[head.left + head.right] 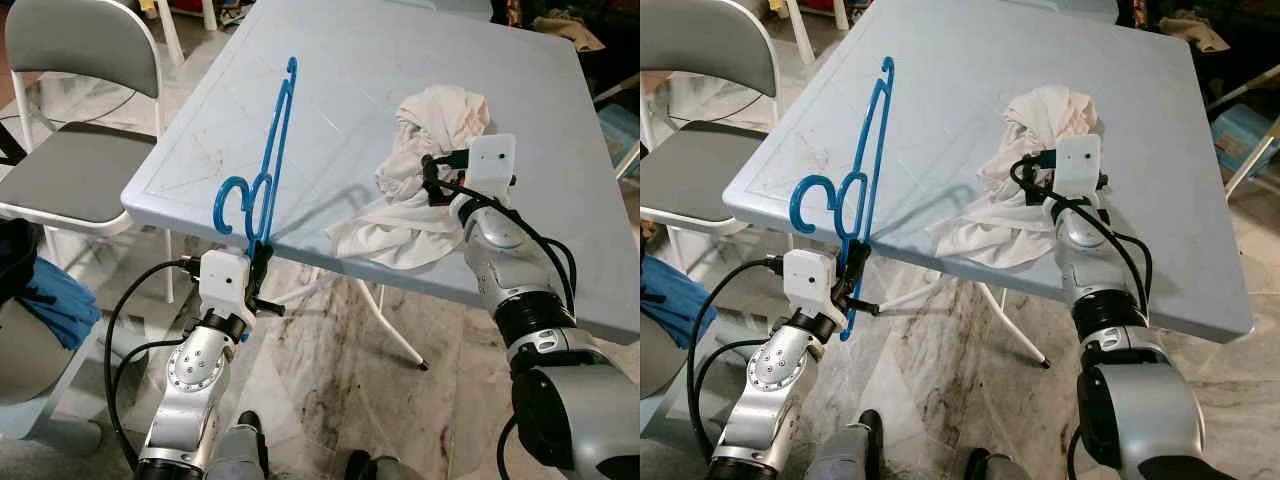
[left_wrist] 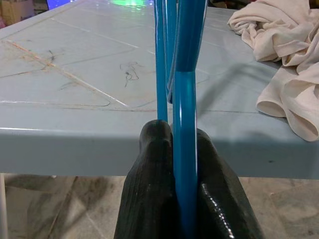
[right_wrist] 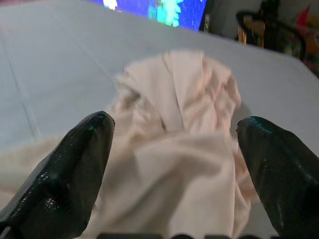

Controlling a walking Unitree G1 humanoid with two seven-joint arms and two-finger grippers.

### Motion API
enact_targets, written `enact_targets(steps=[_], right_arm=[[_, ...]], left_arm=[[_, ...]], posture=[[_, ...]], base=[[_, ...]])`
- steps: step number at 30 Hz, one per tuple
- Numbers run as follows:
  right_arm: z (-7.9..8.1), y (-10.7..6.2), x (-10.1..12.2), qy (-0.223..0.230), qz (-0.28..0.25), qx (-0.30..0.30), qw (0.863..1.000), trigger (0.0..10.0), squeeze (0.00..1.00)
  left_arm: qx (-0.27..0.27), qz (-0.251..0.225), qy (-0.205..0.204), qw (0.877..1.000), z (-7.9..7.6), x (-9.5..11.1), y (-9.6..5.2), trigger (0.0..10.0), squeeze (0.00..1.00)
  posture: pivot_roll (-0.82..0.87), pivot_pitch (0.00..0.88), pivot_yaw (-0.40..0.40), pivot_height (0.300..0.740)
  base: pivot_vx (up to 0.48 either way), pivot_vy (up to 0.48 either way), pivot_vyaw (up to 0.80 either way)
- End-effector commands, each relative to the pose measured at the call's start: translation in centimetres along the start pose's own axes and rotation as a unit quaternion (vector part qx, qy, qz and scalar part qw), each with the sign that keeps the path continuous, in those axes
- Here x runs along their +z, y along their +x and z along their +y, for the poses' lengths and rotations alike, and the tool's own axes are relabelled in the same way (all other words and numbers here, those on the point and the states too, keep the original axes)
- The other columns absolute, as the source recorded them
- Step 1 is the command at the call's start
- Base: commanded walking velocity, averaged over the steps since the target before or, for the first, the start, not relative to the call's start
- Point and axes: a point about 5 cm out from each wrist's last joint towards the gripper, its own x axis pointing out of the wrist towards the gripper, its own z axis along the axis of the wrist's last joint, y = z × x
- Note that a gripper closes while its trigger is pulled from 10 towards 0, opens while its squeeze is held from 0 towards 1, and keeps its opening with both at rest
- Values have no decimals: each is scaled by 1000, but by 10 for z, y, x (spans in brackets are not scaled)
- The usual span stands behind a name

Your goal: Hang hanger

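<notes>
A blue plastic hanger (image 1: 268,165) stands upright at the near left edge of the light blue table (image 1: 330,90), its hook (image 1: 232,205) curling low to the left. My left gripper (image 1: 262,268) is shut on the hanger's lower bar (image 2: 185,149), just below the table edge. A crumpled cream cloth (image 1: 425,170) lies on the table's right part. My right gripper (image 3: 174,164) hovers open right over that cloth (image 3: 179,139), one finger on each side of the heap.
A grey folding chair (image 1: 75,150) stands left of the table. A blue cloth (image 1: 55,295) lies on something low at the far left. The floor below is stained marble. A table leg (image 1: 390,325) runs down behind my arms.
</notes>
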Motion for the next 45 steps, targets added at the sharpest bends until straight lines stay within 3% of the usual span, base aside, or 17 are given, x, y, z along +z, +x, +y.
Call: enact_targets(steps=[1, 5, 9, 12, 13, 15, 18, 22, 25, 29, 31, 35, 37, 38, 39, 45], right_arm=[[0, 2, 10, 6, -25, 5, 1000, 10000, 0], [11, 2, 19, 7, -56, 70, 996, 10000, 0], [10, -3, 31, -23, -89, 134, 987, 10000, 0], [6, -7, 35, -52, -107, 147, 982, 10000, 0], [0, -13, 37, -84, -122, 142, 979, 10000, 0], [-2, -15, 37, -92, -126, 142, 977, 10000, 0], [-3, -29, 33, -125, -134, 157, 971, 10000, 0], [4, -52, 15, -121, -123, 195, 965, 10000, 0], [5, -63, 7, -90, -107, 177, 974, 10000, 0], [7, -80, -3, -81, -98, 143, 982, 10000, 0], [-3, -93, -10, -43, -76, 78, 993, 10000, 0], [-13, -108, -22, -15, -50, 13, 999, 10000, 0], [-17, -118, -32, 12, -30, -57, 998, 10000, 0], [-17, -118, -32, 12, -30, -57, 998, 10000, 0], [-20, -118, -34, 48, -22, -82, 995, 10000, 0], [-15, -114, -39, 57, -1, -93, 994, 10000, 0]], left_arm=[[-2, 9, -1, 1000, -3, -4, 1, 10000, 0], [-6, 8, -1, 1000, -4, -3, 3, 10000, 0], [-11, 8, 0, 1000, -4, -4, 4, 10000, 0], [-14, 8, 2, 1000, -4, -4, 5, 10000, 0], [-21, 9, 8, 1000, -3, -4, 6, 10000, 0], [-24, 9, 9, 1000, -3, -3, 7, 10000, 0], [-46, 12, 20, 999, -2, -4, 11, 10000, 0], [-42, 7, 34, 999, 3, -1, 15, 10000, 0], [-47, 4, 32, 998, 2, 2, 15, 10000, 0], [-49, 18, 38, 998, -3, -7, 11, 10000, 0], [-36, 32, 45, 998, -11, -15, 12, 10000, 0], [-49, 37, 50, 997, -19, -19, 13, 10000, 0], [-51, 44, 53, 996, -12, -21, 16, 10000, 0], [-51, 44, 53, 996, -12, -21, 16, 10000, 0], [-53, 44, 63, 996, -9, -21, 18, 10000, 0], [-26, 43, 79, 996, 6, -19, 25, 10000, 0]], posture=[[204, 201, -68, 740], [194, 199, -65, 740], [178, 198, -57, 740], [167, 197, -48, 740], [156, 197, -39, 740], [150, 196, -34, 740], [129, 195, -8, 740], [120, 199, 18, 740], [101, 227, 32, 740], [62, 238, 49, 740], [45, 226, 55, 740], [30, 216, 61, 740], [8, 227, 67, 740], [8, 227, 67, 740], [12, 215, 62, 740], [61, 153, 49, 740]], base=[[0, 0, 0], [0, 0, 0], [0, 0, 0], [0, 0, 0], [0, 0, 0], [0, 0, 0], [0, 0, 0], [0, 0, 0], [0, 0, 0], [0, 0, 0], [0, 0, 0], [0, 0, 0], [0, 0, 0], [0, 0, 0], [0, 0, 0], [0, 0, 0]])
